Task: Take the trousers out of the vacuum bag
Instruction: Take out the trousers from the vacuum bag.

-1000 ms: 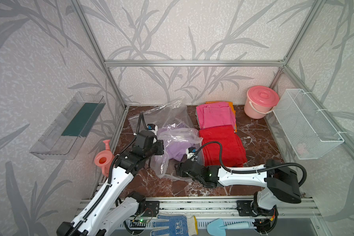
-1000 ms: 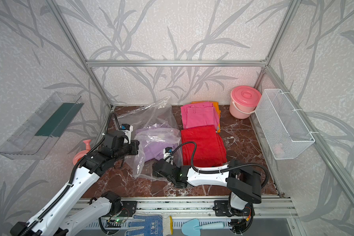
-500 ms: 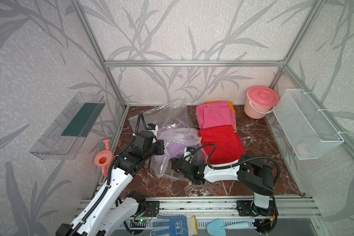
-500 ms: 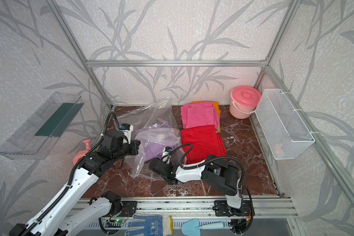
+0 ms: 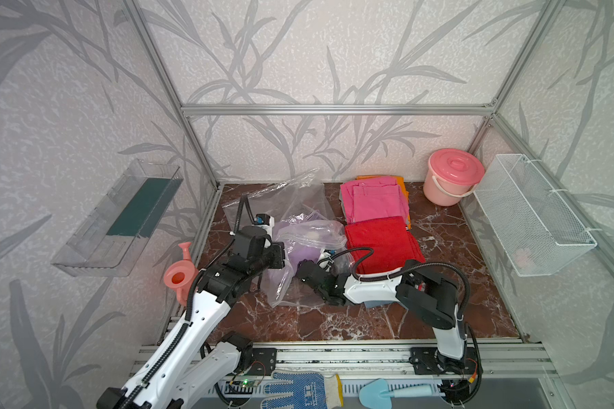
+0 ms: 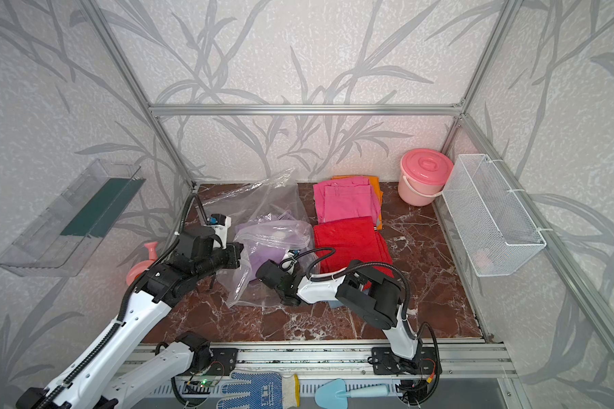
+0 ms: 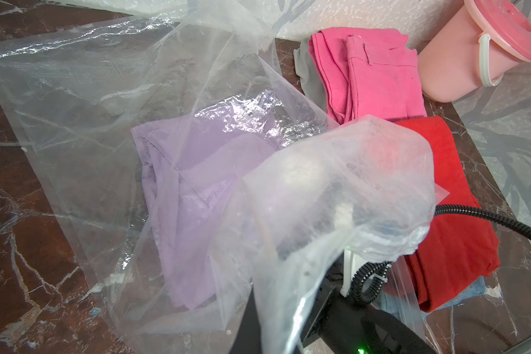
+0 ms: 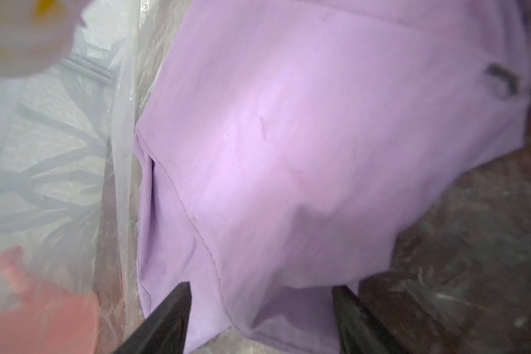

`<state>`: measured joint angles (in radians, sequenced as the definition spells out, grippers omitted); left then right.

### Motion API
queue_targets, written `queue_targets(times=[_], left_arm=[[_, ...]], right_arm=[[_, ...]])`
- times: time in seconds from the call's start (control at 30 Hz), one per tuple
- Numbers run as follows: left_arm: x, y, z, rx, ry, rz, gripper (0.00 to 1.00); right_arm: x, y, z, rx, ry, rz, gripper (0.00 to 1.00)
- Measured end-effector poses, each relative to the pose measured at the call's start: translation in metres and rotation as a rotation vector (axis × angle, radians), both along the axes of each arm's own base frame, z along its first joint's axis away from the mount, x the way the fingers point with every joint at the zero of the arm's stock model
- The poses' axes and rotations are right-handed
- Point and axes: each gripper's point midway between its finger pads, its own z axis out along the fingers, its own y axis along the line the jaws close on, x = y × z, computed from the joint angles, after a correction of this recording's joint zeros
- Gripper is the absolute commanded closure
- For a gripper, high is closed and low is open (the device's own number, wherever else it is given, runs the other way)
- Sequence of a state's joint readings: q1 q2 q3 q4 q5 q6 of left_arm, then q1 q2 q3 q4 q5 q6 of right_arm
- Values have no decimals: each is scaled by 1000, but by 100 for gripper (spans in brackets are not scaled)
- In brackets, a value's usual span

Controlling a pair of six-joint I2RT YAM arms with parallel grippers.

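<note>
The trousers are nearly all out: only the lilac pair [image 5: 300, 250] lies inside the vacuum bag [image 5: 286, 198], showing through the film in the left wrist view [image 7: 203, 171]. Just beside the bag, on the side away from the left arm, lies the red pair [image 5: 383, 244] on a blue denim pair [image 7: 472, 290]. Farther along that side of the bag, the pink pair [image 5: 376, 203] lies over an orange pair [image 5: 401, 184]. The left gripper [image 5: 282, 253] is closed on the bag's upper film, holding its mouth lifted; plastic hides the fingers. The right gripper [image 8: 261, 288] reaches into the bag's mouth, jaws wide apart, with the lilac pair's edge between them.
</note>
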<state>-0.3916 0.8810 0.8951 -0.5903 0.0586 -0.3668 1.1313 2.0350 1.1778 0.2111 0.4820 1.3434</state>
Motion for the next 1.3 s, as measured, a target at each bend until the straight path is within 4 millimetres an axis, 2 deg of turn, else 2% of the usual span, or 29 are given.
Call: queue_targets(times=[0.17,0.23,0.3,0.43,0.6,0.8,1.0,1.1,1.2,1.3], left_arm=[[0,0,0,0,0,0,100],[0,0,0,0,1,0,100],[0,0,0,0,0,0,100],[0,0,0,1,1,0,100],[0,0,0,1,1,0,100],[2,1,-3,7,10,6,100],[4,2,-7,11,23,12,100],[4,2,-7,11,24,14,100],[4,2,-7,11,24,15,100],[4,3,-7,11,24,18,100]], right_arm=[[4,4,-6,-4,7,-8,28],[7,6,-9,-5,13,-17,32],[11,7,-10,-5,16,-26,43],[17,5,-14,-11,24,-39,72],[23,5,-10,-17,-3,-20,92],[22,10,5,-35,-63,56,95],[11,18,65,15,-170,124,95],[-2,17,82,45,-192,147,95],[-15,9,75,43,-176,157,95],[-27,-3,50,10,-133,159,95]])
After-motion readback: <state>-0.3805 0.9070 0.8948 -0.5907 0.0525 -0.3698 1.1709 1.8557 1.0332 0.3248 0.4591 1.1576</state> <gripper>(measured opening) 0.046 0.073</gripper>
